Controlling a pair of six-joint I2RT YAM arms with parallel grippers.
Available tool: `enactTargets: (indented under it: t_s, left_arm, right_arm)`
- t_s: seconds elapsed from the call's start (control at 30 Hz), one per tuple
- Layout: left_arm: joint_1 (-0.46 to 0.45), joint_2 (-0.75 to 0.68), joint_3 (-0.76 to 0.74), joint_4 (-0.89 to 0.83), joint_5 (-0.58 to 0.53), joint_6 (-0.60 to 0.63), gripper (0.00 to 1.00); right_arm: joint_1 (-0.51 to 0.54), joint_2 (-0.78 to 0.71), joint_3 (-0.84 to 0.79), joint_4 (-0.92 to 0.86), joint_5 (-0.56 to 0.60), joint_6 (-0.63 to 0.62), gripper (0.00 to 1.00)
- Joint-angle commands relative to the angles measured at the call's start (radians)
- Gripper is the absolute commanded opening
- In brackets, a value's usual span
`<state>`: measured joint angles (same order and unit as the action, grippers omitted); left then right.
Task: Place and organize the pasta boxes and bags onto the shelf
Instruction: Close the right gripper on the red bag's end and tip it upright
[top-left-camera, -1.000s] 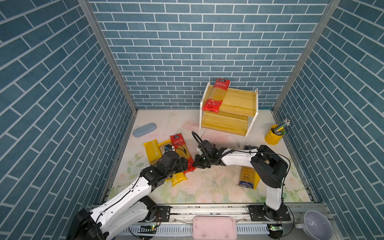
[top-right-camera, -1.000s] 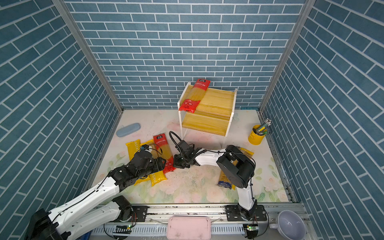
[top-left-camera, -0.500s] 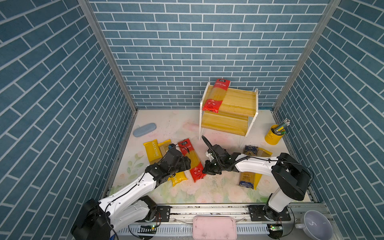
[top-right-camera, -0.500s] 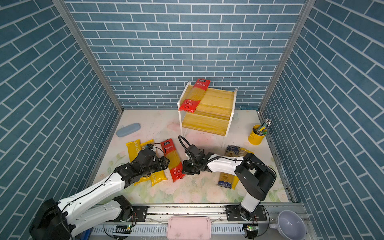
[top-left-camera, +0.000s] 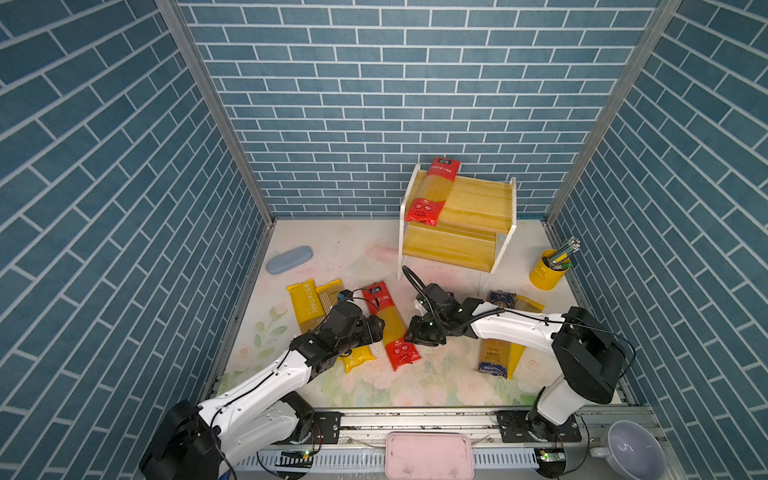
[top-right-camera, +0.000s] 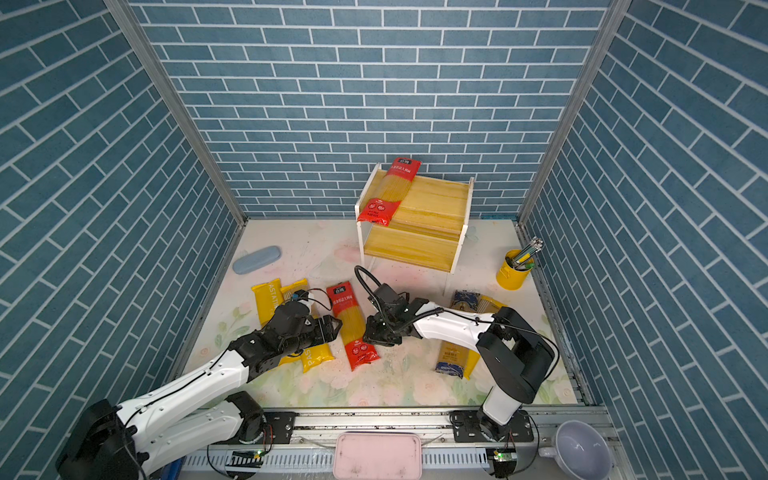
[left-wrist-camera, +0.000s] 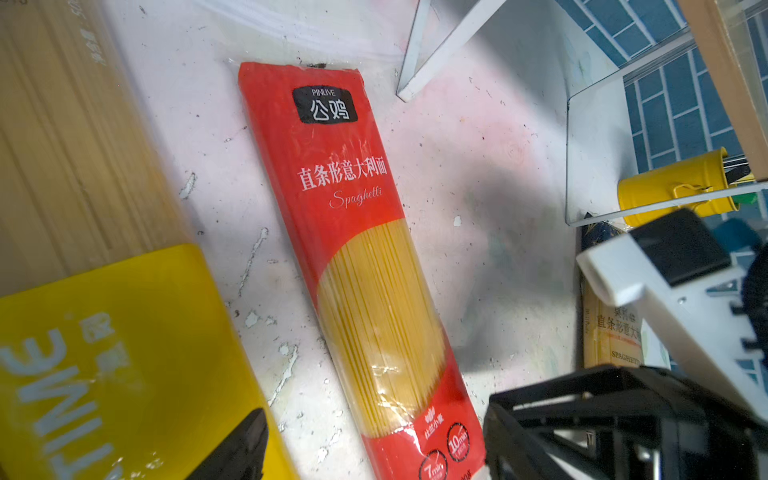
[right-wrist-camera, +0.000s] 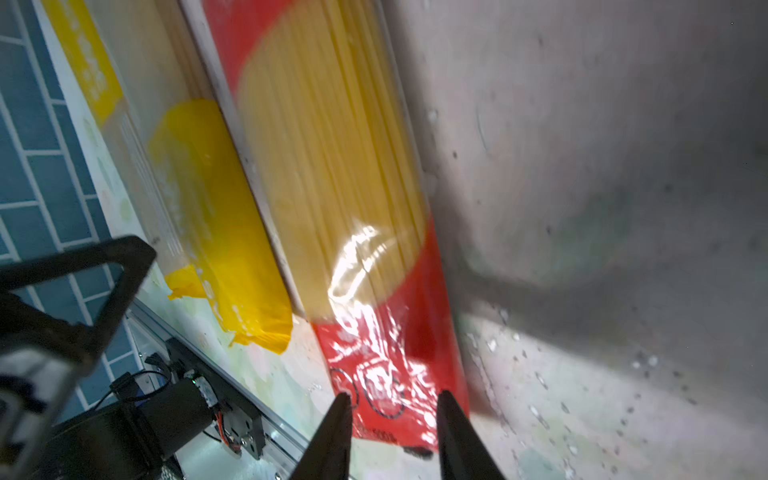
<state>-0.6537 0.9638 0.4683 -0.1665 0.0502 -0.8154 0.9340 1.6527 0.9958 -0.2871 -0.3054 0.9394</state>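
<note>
Red packet (top-left-camera: 390, 325) dragged toward centre; right jaws now part-open over its end, left jaws wide, empty.

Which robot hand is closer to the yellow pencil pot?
Right. The right gripper is mid-table, left of the yellow pencil pot and nearer the camera; the left gripper is farther left, across the red spaghetti packet.

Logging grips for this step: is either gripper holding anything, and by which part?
Nothing is held. Both grippers are open: the right gripper stands at the near end of the red packet, the left gripper beside it.
</note>
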Motion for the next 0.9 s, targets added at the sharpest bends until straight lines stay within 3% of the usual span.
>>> enactTargets:
  t_s: [0.0,0.37,0.53,0.87]
  left_arm:
    - [0.004,-0.038,-0.030,-0.009,0.008,0.004,0.82]
    - [-0.012,-0.045,-0.053,0.000,-0.016,-0.006,0.82]
    - [-0.032,-0.019,-0.043,0.001,-0.012,-0.002,0.82]
    - [-0.041,0.068,-0.017,0.025,-0.040,-0.006,0.80]
  right_arm:
    - [-0.008,0.041,0.063,-0.041,0.050,-0.040,0.39]
    - [-0.036,0.082,0.071,-0.034,0.057,-0.033,0.42]
    - [-0.052,0.088,0.044,0.021,0.037,-0.030,0.51]
    - [-0.066,0.138,0.012,0.144,-0.004,-0.029,0.52]
